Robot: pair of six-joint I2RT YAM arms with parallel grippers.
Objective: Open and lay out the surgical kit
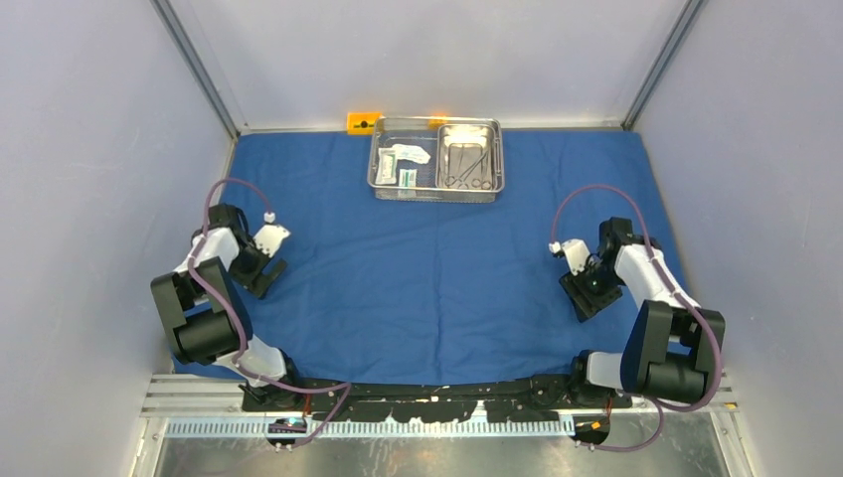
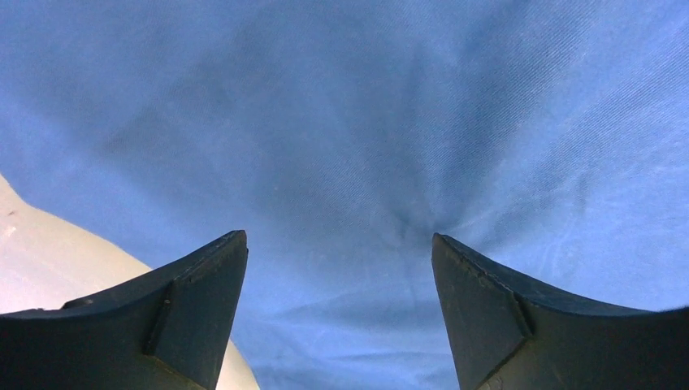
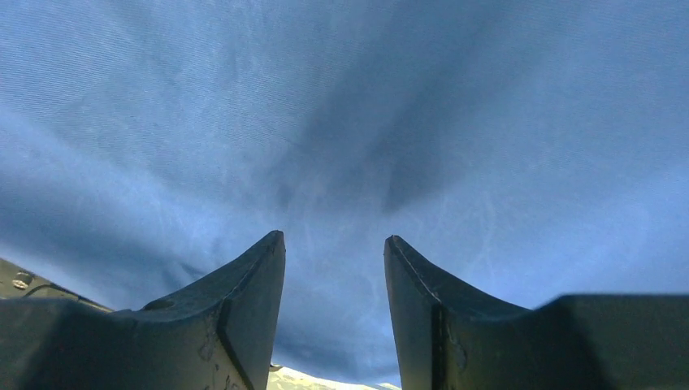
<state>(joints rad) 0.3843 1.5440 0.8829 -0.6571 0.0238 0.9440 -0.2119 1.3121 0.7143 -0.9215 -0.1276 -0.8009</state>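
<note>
The large blue cloth wrap (image 1: 427,268) lies spread flat over the table. At its far edge stands the steel mesh basket (image 1: 379,164), holding white-green packets (image 1: 403,164) on the left and the smaller solid steel tray (image 1: 449,144) with thin scissors and forceps (image 1: 467,171) on the right. My left gripper (image 1: 260,273) hovers low over the cloth's left side, open and empty; the left wrist view shows only blue cloth (image 2: 349,162) between its fingers (image 2: 203,309). My right gripper (image 1: 585,295) stands over the right side, open with nothing between its fingers (image 3: 244,309) but cloth (image 3: 341,146).
A small orange block (image 1: 364,122) sits behind the basket by the back wall, another (image 1: 436,122) peeks over the basket's rim. Grey walls close in the left, right and back. The blue cloth lies just below both grippers.
</note>
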